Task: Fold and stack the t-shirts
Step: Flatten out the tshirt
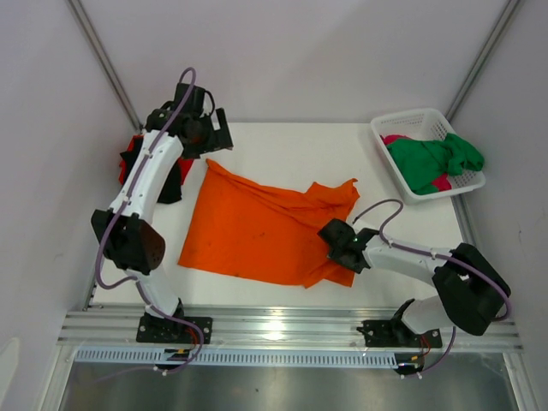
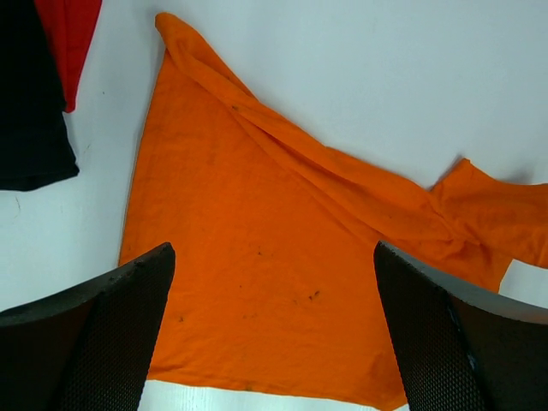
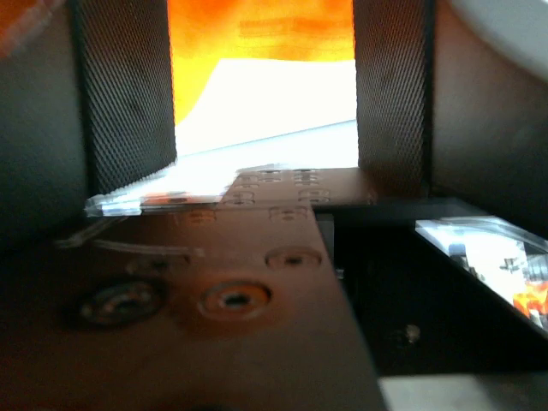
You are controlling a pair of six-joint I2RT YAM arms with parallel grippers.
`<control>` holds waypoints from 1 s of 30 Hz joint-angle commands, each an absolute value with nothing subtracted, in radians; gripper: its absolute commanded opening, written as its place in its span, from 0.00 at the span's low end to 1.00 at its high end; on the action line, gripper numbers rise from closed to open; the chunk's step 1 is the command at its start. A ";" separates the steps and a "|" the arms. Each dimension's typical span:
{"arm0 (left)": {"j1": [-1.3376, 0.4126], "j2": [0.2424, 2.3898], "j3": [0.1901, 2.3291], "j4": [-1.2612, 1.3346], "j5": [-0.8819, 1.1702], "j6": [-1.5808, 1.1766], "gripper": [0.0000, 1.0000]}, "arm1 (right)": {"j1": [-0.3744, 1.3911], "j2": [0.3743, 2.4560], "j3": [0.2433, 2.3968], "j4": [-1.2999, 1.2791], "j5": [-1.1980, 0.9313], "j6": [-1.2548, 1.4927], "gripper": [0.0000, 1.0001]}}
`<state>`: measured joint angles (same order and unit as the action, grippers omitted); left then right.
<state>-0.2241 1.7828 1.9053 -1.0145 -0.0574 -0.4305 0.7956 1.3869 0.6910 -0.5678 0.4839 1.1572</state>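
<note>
The orange t-shirt (image 1: pixel 257 227) (image 2: pixel 257 214) lies spread wide in the middle of the table, its right sleeve bunched. A black t-shirt (image 1: pixel 169 187) (image 2: pixel 30 103) and a red t-shirt (image 1: pixel 130 150) (image 2: pixel 73 34) lie folded together at the left edge, partly behind the left arm. My left gripper (image 1: pixel 218 135) (image 2: pixel 274 248) hangs open above the orange shirt's far left corner, holding nothing. My right gripper (image 1: pixel 329 239) (image 3: pixel 264 51) is low at the shirt's right side. Its fingers (image 3: pixel 133 94) stand apart, with orange cloth (image 3: pixel 257 30) and white table showing beyond the gap.
A white lattice basket (image 1: pixel 402 120) stands at the back right corner with a green t-shirt (image 1: pixel 437 158) and a pink one (image 1: pixel 396 139) crumpled inside. An aluminium rail (image 1: pixel 282 325) runs along the near table edge by the arm bases.
</note>
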 commanded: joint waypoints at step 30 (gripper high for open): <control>-0.209 1.758 2.209 -1.118 -0.018 -0.379 0.99 | 0.879 1.154 0.790 -1.142 0.417 1.407 0.60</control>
<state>-0.2176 1.7653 2.1536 -1.1202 -0.0402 -0.3904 0.8513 1.1828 0.7094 -0.9237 0.3923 1.3228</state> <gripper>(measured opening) 0.994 0.600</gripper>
